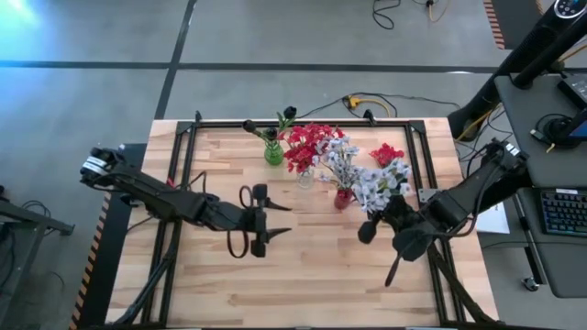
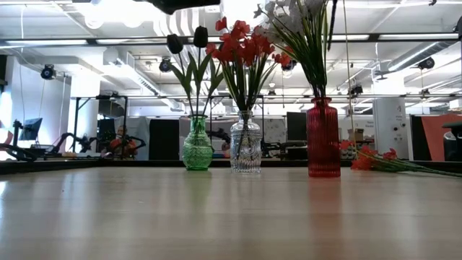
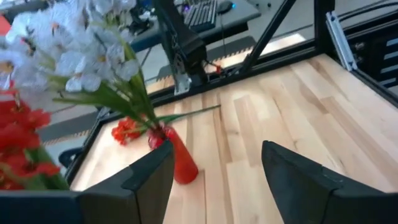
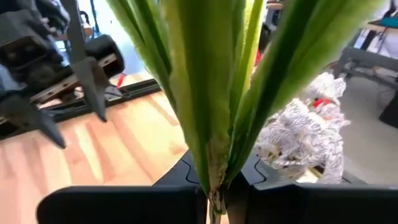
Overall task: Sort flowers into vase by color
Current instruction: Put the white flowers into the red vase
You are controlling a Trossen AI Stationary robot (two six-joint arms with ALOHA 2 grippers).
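Three vases stand in a row toward the far side of the table [image 1: 303, 275], each taking one color, which is why the sprays are grouped as they are: the green vase [image 2: 197, 148] on the left holds the dark-budded stems [image 2: 189, 43], the clear glass vase [image 2: 245, 144] in the middle holds the red blossoms [image 2: 242, 47], and the red vase [image 2: 323, 137] on the right holds pale blue-white blossoms [image 2: 296, 18]. The right gripper [image 4: 214, 193] is clamped tight on the base of a bunch of green stems [image 4: 211, 93], holding the spray upright just beside the red vase; judging by the pale blossoms [image 1: 383, 183] above it in the high view, this is a white spray meant for that vase. One red spray [image 1: 386, 153] lies flat on the table at the far right, not yet sorted, so it looks to be bound for the glass vase. The left gripper [image 1: 260, 220] hangs over the middle of the table, near side of the vases, its fingers apart and empty, apparently waiting clear of the right arm's work. No brand, label or writing can be read on any vase or on the table.
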